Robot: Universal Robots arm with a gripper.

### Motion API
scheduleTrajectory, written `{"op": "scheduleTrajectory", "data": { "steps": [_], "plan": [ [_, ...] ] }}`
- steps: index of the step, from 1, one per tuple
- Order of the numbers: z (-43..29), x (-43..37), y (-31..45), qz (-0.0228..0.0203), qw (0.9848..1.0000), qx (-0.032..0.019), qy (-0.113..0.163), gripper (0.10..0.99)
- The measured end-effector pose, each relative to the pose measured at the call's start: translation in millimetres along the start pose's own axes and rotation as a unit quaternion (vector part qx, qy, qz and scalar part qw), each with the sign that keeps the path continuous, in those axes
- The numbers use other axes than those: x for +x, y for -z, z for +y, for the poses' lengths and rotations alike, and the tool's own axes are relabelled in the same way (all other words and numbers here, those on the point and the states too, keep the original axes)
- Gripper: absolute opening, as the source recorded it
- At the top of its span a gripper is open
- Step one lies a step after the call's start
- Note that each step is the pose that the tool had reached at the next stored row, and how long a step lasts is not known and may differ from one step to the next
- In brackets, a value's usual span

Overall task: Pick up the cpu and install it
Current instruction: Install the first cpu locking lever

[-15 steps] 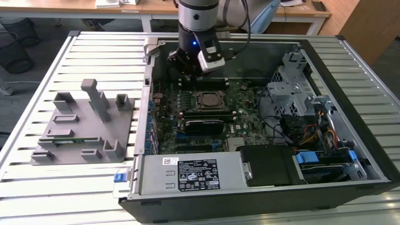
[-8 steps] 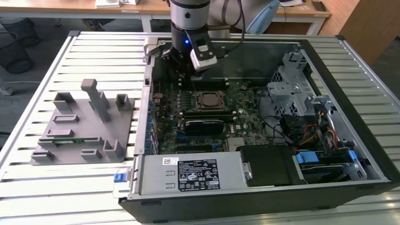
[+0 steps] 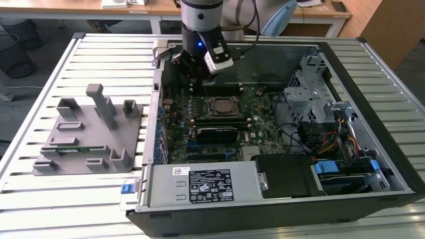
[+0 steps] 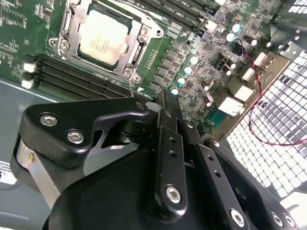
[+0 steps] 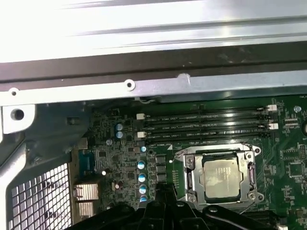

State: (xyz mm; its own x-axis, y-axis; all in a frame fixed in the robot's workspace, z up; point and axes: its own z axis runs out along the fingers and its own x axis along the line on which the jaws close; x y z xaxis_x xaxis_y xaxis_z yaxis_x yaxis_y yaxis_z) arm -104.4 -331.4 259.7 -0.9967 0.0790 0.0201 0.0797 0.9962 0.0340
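An open desktop computer case (image 3: pixel 345 124) is laid on its side on a slatted metal table (image 3: pixel 99 55), so that the motherboard (image 3: pixel 199 114) faces upward and can be reached from above. The cpu (image 4: pixel 103 36) is seen already seated in the socket frame (image 4: pixel 136 48) near the middle of the board; in the first wrist view the cpu (image 5: pixel 221 178) is shown lying flat, its pale metal top turned up. Being square, it has no real long axis; its edges are lined up with the frame and run parallel to the dark memory slots (image 5: pixel 206 125) beside it. The frame appears to be still unlatched, though this cannot be told for sure.

The gripper (image 3: pixel 199 74) is held above the board just beside the socket, on the side toward the case's rear wall. In the second wrist view the gripper (image 4: pixel 168 103) is shown with its black fingers (image 4: pixel 165 122) brought together and nothing held between them.

A grey parts fixture (image 3: pixel 89 132) is set on the table at the exterior view's left, close beside the case, with a green memory stick (image 3: pixel 71 148) resting in one of its slots.
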Motion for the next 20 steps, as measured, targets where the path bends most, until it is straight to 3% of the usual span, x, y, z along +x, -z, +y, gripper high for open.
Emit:
{"op": "scheduleTrajectory", "data": {
  "steps": [4, 8, 15, 20],
  "plan": [
    [3.5, 4.9, -0.5, -0.0042, 1.0, -0.0003, 0.001, 0.106],
    [13.3, 6.7, -1.2, -0.0067, 1.0, 0.0011, 0.004, 0.106],
    [17.1, 6.8, -2.1, -0.0063, 0.9995, 0.0015, 0.031, 0.106],
    [20.7, 5.1, -2.2, -0.0063, 0.9994, 0.0015, 0.034, 0.106]
  ]
}}
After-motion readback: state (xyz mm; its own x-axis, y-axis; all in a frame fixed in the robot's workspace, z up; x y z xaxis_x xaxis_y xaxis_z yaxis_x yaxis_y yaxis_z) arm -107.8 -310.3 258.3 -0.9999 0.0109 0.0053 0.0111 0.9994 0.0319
